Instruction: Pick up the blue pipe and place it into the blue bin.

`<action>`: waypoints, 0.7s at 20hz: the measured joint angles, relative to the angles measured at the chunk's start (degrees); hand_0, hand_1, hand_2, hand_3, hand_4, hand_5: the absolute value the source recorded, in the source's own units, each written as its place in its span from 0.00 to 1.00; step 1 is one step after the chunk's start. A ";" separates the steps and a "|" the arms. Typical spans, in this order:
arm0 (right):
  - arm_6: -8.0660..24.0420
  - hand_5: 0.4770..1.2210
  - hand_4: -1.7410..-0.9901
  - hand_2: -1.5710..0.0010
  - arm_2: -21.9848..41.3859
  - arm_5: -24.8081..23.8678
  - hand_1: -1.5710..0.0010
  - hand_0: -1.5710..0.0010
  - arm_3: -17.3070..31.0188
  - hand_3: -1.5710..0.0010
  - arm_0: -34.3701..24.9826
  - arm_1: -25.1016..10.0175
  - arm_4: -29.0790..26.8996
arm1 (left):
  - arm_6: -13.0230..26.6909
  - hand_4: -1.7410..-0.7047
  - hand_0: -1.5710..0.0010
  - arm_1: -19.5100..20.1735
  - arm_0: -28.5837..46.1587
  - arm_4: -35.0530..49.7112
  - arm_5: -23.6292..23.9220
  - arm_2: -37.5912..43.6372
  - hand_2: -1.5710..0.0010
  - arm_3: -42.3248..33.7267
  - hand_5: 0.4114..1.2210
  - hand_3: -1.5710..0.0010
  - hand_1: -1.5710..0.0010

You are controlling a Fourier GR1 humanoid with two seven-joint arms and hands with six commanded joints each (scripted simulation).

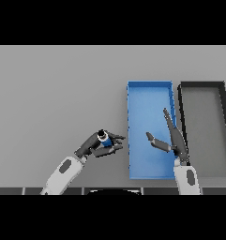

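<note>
The blue pipe (104,139), a short blue piece with a dark end and a light ring, is held in my left hand (96,144), whose fingers and thumb curl round it just left of the blue bin (149,93). The bin is a long open tray lying right of centre. My right hand (173,138) hovers over the bin's near right part with straight fingers and thumb spread, holding nothing.
A black bin (203,85) of similar size stands right beside the blue bin, at the right edge of the view. The grey table (53,93) stretches to the left and far side.
</note>
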 measured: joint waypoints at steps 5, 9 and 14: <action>-1.19 0.12 0.82 1.00 -0.26 -0.07 1.00 1.00 0.20 1.00 0.85 -0.43 0.28 | 4.51 0.26 0.01 -1.50 -1.80 -1.29 -0.11 -0.12 0.00 -3.26 1.00 0.00 0.00; -2.12 0.14 0.82 1.00 -0.41 0.12 1.00 1.00 0.08 1.00 0.81 -0.71 0.10 | 6.68 0.26 0.00 -1.47 -2.63 -0.62 -2.23 0.48 0.00 -5.17 1.00 0.00 0.00; 0.01 0.14 0.81 1.00 0.65 -1.79 1.00 1.00 -4.35 1.00 3.07 -0.47 2.69 | 8.81 0.26 0.00 -2.53 -1.47 -1.86 -3.05 0.08 0.00 -6.25 1.00 0.00 0.00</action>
